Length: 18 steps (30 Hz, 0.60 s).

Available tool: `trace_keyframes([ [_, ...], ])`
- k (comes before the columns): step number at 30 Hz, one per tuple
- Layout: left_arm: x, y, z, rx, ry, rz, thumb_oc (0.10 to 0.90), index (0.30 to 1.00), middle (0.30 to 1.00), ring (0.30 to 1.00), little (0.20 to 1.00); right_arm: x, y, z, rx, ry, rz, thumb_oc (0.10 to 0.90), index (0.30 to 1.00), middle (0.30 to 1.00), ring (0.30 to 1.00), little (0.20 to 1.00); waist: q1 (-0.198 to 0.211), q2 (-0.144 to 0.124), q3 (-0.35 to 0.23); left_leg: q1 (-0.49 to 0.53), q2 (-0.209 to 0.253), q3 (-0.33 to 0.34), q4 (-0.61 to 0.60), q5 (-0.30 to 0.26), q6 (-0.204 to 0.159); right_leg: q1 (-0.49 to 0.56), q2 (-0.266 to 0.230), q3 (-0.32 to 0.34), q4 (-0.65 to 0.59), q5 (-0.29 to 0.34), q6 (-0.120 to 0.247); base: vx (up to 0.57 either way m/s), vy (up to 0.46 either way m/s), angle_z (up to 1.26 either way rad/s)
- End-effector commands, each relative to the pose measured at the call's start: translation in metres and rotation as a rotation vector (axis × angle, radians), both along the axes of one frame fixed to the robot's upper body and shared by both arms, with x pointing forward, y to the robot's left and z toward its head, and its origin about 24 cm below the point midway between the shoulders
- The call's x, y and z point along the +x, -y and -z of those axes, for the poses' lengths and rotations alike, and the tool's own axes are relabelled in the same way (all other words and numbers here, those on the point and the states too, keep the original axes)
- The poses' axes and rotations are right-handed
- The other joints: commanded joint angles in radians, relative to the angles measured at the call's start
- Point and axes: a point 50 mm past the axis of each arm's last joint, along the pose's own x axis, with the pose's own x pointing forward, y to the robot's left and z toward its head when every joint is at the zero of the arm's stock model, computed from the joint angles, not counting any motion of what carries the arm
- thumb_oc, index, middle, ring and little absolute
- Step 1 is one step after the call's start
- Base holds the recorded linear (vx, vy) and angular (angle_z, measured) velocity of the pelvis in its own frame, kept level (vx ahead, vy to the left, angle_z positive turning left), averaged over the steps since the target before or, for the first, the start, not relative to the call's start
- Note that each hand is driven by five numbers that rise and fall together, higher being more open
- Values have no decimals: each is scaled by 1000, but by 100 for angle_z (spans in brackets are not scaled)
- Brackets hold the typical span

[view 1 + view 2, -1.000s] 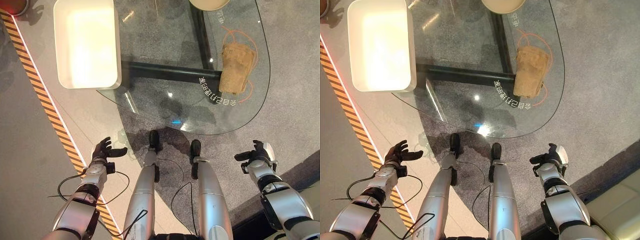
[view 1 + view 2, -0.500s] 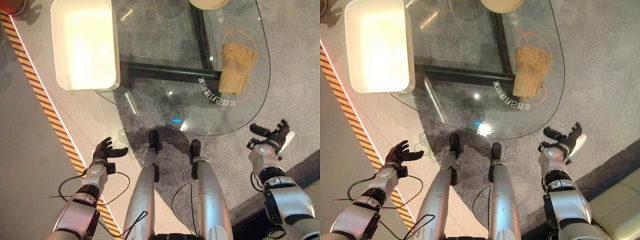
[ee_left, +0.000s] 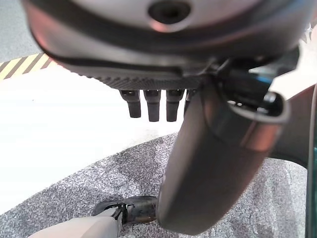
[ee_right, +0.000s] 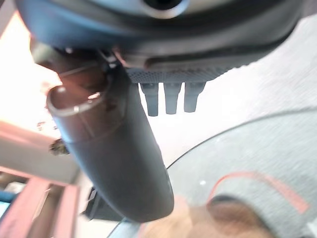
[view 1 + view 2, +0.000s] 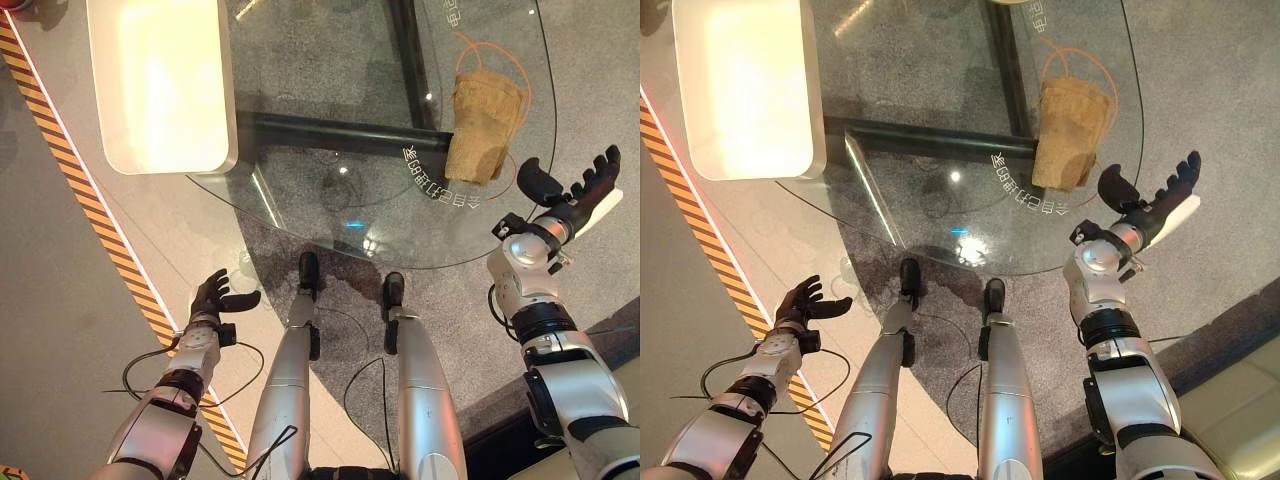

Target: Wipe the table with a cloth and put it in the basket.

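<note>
A tan folded cloth lies on the round glass table near its right edge, inside an orange drawn loop. My right hand hovers open beside the table's right rim, just right of and slightly nearer than the cloth, fingers spread and touching nothing. The cloth's blurred tan edge appears past that hand in the right wrist view. A white rectangular basket stands at the table's left side. My left hand hangs low at the lower left over the floor, open and holding nothing.
A black bar of the table frame runs under the glass. A yellow-and-black striped line crosses the floor on the left. White lettering marks the glass near the cloth. Grey carpet lies under the table.
My right hand has risen from low beside my leg up to the table's right rim, near the cloth. The camera tilted slightly. The left hand has stayed put.
</note>
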Motion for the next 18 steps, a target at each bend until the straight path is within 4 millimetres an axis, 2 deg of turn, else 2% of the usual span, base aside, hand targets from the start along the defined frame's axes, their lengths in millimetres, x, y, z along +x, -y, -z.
trace_keyframes([
  [1, -21, -10, 18, -17, -42, -86, 800, 900, 900, 900, 900, -7, -3, -42, -140, 147, 23, 800, 900, 900, 900, 900, -10, 20, -16, 7, -10, -29, 152, -178, 3, 38, -41, -6, -194, 134, 35, 14, 37, -2],
  [8, -22, 0, 24, -24, -48, -61, 800, 900, 900, 900, 900, -1, -28, -51, -206, 120, -44, 800, 900, 900, 900, 900, 0, 29, -16, 14, -15, -24, 136, -169, 4, 43, -43, -10, -204, 134, 29, 2, 5, 0],
  [18, -22, 6, 26, -25, -50, -41, 800, 900, 900, 900, 900, 12, -44, -39, -255, -37, -100, 800, 900, 900, 900, 900, 15, 41, -16, 29, -20, -15, 122, -160, 4, 56, -50, -21, -210, 133, 23, 0, 0, 0],
])
